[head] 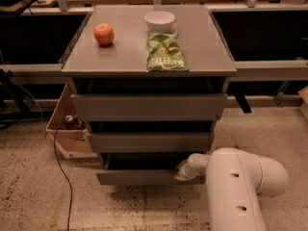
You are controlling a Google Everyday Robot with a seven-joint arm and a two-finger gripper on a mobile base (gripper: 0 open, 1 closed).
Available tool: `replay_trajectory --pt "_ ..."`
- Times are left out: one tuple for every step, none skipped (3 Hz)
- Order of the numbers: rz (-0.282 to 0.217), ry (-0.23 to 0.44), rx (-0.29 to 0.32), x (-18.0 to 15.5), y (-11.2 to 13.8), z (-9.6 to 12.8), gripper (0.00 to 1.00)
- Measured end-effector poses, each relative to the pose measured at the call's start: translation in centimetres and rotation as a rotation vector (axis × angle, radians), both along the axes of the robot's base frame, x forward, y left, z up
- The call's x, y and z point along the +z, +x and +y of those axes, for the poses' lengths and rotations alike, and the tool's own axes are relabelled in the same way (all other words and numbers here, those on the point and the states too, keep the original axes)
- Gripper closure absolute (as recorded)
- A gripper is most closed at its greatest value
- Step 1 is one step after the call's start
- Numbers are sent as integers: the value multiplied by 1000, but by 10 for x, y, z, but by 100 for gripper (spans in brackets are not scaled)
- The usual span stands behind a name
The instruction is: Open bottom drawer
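Observation:
The bottom drawer (137,176) is the lowest of the grey cabinet's three drawers, with a plain flat grey front. It stands pulled out a little, with a dark gap above its front. The white arm (240,186) reaches in from the lower right. My gripper (182,172) is at the right end of the bottom drawer's top edge, its tip visible against the drawer. The middle drawer (149,141) and top drawer (149,106) sit above.
On the cabinet top (202,42) lie a red apple (104,33), a white bowl (159,19) and a green chip bag (165,52). A cardboard box (65,124) with a can stands left of the cabinet. A black cable (62,172) runs over the speckled floor.

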State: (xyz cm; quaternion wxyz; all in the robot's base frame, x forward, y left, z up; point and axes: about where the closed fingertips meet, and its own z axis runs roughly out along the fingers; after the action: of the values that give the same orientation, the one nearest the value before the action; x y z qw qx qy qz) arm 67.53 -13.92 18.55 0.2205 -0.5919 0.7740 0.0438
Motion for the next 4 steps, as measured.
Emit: replay_trajectory --pt "0 0 0 1 0 0 18" --pt "63 1 10 -20 -33 6 0" --pt "117 -1 18 -36 -60 10 0" --pt "117 -1 18 -31 -61 10 14"
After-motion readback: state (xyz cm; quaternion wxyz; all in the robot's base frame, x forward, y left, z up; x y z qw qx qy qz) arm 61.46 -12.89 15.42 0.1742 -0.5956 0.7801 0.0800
